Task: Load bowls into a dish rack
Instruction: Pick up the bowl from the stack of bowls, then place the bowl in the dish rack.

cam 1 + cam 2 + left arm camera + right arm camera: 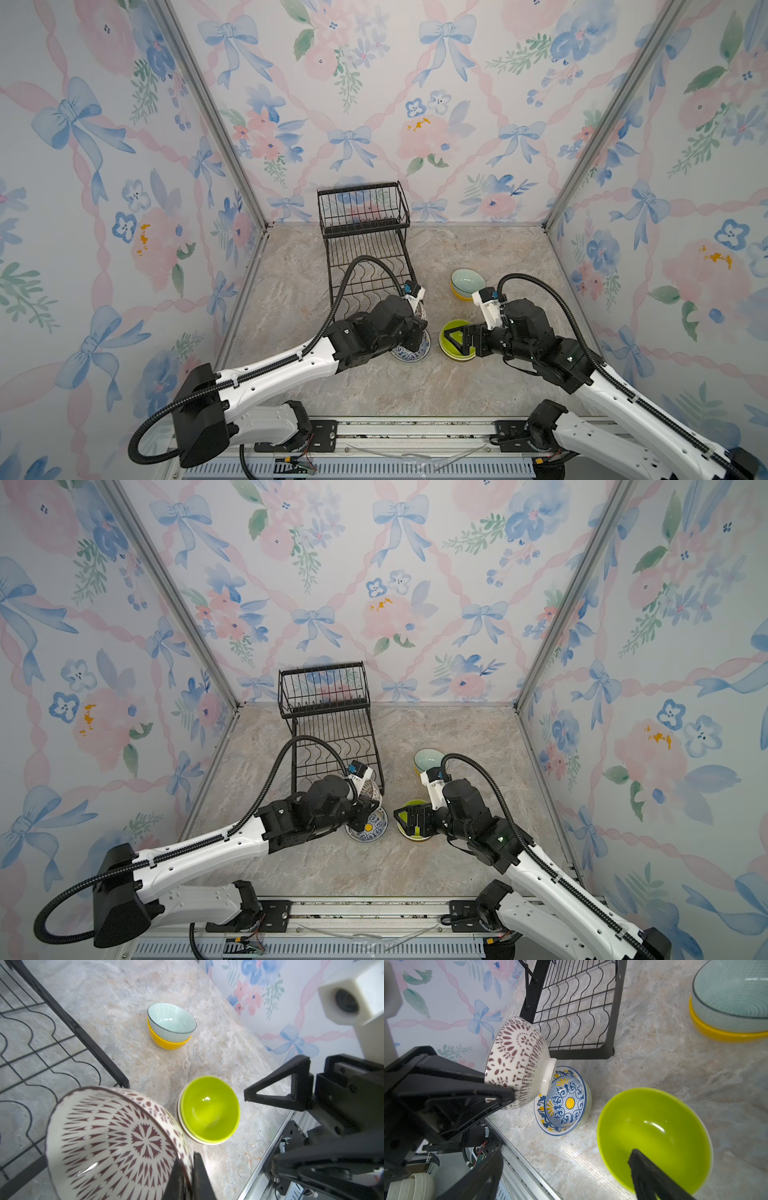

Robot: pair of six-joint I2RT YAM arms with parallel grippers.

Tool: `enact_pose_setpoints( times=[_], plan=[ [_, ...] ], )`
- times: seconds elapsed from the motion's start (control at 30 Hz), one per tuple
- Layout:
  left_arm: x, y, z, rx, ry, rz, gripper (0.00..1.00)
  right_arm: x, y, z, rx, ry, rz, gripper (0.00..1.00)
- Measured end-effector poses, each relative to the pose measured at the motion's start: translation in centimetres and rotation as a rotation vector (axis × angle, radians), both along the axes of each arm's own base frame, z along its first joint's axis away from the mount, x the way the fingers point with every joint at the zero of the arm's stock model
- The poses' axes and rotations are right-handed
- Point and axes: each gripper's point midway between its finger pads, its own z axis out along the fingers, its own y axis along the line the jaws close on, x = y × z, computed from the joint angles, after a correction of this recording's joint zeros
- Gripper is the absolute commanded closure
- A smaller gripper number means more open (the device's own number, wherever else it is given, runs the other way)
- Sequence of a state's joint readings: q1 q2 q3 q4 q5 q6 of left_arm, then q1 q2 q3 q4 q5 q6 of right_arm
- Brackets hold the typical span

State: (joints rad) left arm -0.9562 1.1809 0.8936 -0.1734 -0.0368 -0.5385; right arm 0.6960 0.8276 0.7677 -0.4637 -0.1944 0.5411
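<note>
Jaws of the left gripper (187, 1162) pinch the rim of the maroon-patterned bowl (116, 1142), one finger inside the rim and one outside. This white bowl hangs clear of the bench (374, 386), tipped on its side with its foot pointing toward the right arm. In the right wrist view the foot overlaps the rim of the blue-and-yellow bowl (562, 1101), which sits upright on the bench just beneath; whether the two touch I cannot tell. Both are just outside the near corner of the dish rack (365, 232).

The right gripper (453, 338) has its jaws spread wide with nothing between them and hangs over the lime green bowl (209, 1109). That bowl stands upright on the bench, nested in a paler bowl (180, 1120) whose rim shows under it, near the blue-and-yellow bowl but apart. Farther back, right of the rack, the pale teal bowl (172, 1018) is nested in the yellow bowl (166, 1042). The rack stands at the far edge of the bench, its lower tray of wavy wires reaching toward the arms. Every bowl in view is outside it.
</note>
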Motion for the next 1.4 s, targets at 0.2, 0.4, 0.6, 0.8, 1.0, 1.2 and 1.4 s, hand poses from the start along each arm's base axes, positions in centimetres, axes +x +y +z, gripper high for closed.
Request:
enact_pose_setpoints(
  times=[0.2,0.4,0.6,0.8,1.0,1.2,1.4],
  plan=[
    [2.2,1.7,2.4,-0.134,-0.041,0.013,1.0,2.1,1.4,1.6,-0.018,-0.037,0.007,0.04],
    [5.5,4.1,2.7,-0.25,-0.046,0.047,1.0,4.2,2.7,1.2,-0.063,-0.036,0.008,0.04],
    [8.8,5.5,2.1,-0.32,-0.033,0.078,1.0,5.7,3.3,0.8,-0.096,-0.041,-0.009,0.04],
    [12.1,5.6,-0.4,-0.384,0.029,0.082,1.0,6.9,3.9,1.1,-0.101,-0.058,-0.024,0.04],
    [15.1,5.1,-4.1,-0.414,0.123,0.093,1.0,7.8,4.5,1.3,-0.101,-0.065,-0.027,0.04],
    [18.2,4.2,-4.1,-0.492,0.128,0.077,1.0,7.9,4.5,1.2,-0.102,-0.066,-0.03,0.04],
    [20.9,4.7,-5.0,-0.567,0.138,0.098,1.0,8.0,4.6,1.4,-0.095,-0.07,-0.032,0.04]
  ],
)
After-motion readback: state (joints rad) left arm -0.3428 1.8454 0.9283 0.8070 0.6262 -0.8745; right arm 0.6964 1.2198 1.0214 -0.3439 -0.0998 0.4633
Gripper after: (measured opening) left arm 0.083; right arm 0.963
